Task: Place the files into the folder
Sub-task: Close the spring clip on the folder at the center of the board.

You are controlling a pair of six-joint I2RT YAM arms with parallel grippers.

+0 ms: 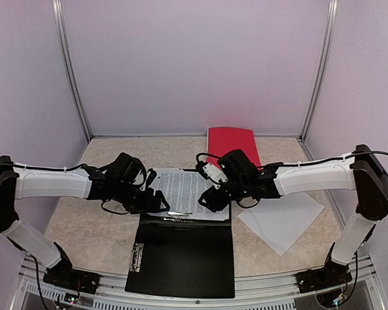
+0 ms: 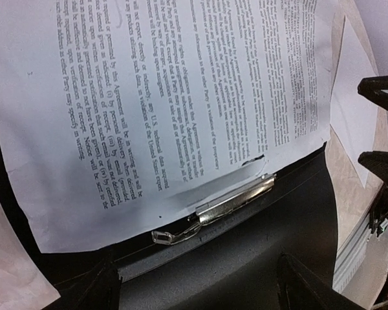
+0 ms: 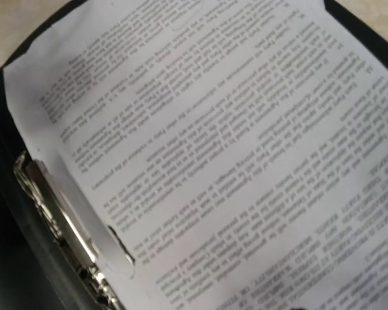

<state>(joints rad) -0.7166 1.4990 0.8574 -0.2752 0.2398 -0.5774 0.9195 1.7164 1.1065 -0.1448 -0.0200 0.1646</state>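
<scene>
Currently, top view: a black plastic folder [image 1: 181, 258] lies open at the middle of the near edge of the beige marbled bench [image 1: 97, 232]. A white A4 sheet printed with dense black text [image 1: 181, 188] covers the folder's far half. The left jaws sit over that sheet's left edge and the right jaws over its right edge; both are too dark here to read. A blank white paper sheet [image 1: 281, 221] rests on bare bench towards the right edge, outside the folder. A red flat cover [image 1: 231, 139] lies at the far edge.

Left wrist view: the left jaws are spread wide with nothing between them, and the folder is below. A silver metal spring clip [image 2: 236, 200] sits at the printed sheet's near edge. The paper is buckled and nicked just beside it. Cannot tell whether the edge is under the clip.

Right wrist view: own fingers are out of frame, so I cannot tell how the right jaws stand. The same sheet fills the view, with the clip at lower left.

Risks (judgement):
- Pushing the sheet against the clip could crumple or tear it further, since the edge is already buckled.
- Uneven pressure from the two sides could skew the sheet off the folder.
- The blank sheet is flat on the bench and hard to lift; it may slide towards the right edge.
</scene>
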